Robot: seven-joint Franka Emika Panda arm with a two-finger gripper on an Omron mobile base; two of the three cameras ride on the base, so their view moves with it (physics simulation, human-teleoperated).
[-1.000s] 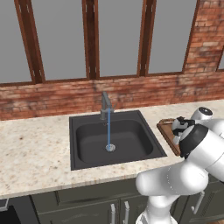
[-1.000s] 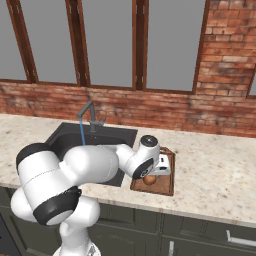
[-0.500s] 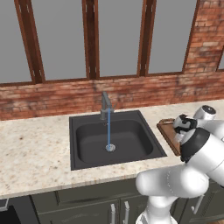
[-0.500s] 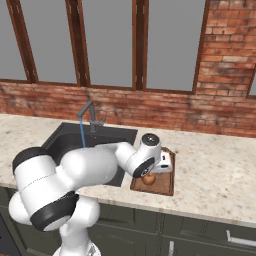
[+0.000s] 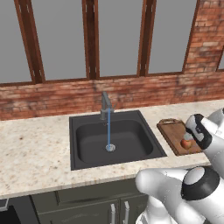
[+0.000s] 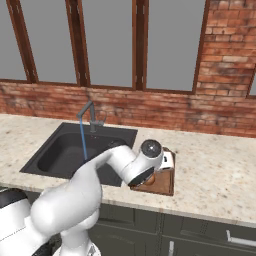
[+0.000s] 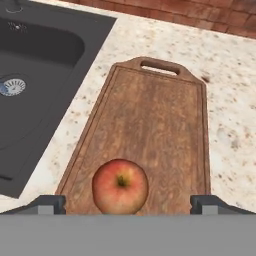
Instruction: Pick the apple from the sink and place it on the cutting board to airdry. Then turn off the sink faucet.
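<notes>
The apple [image 7: 120,186], red-orange with a yellowish patch, rests on the near end of the wooden cutting board [image 7: 150,110]. My gripper [image 7: 128,205] hangs open just above it, and each fingertip [image 7: 47,204] stands well clear of the fruit's sides. In the left base view the apple [image 5: 187,143] lies on the cutting board [image 5: 175,133], right of the sink [image 5: 87,140], with the gripper [image 5: 190,136] over it. The sink faucet [image 5: 105,104] stands behind the basin, and a thin blue water stream [image 5: 108,133] runs down to the drain [image 5: 110,148].
Speckled beige counter [image 5: 35,153] surrounds the dark sink [image 7: 35,60]. A brick wall [image 5: 131,94] with windows runs behind the faucet [image 6: 91,114]. My white arm arches over the counter's front edge beside the cutting board [image 6: 162,184].
The hand has drawn up and back from the board. The apple stays where it lay on the cutting board. Water keeps running.
</notes>
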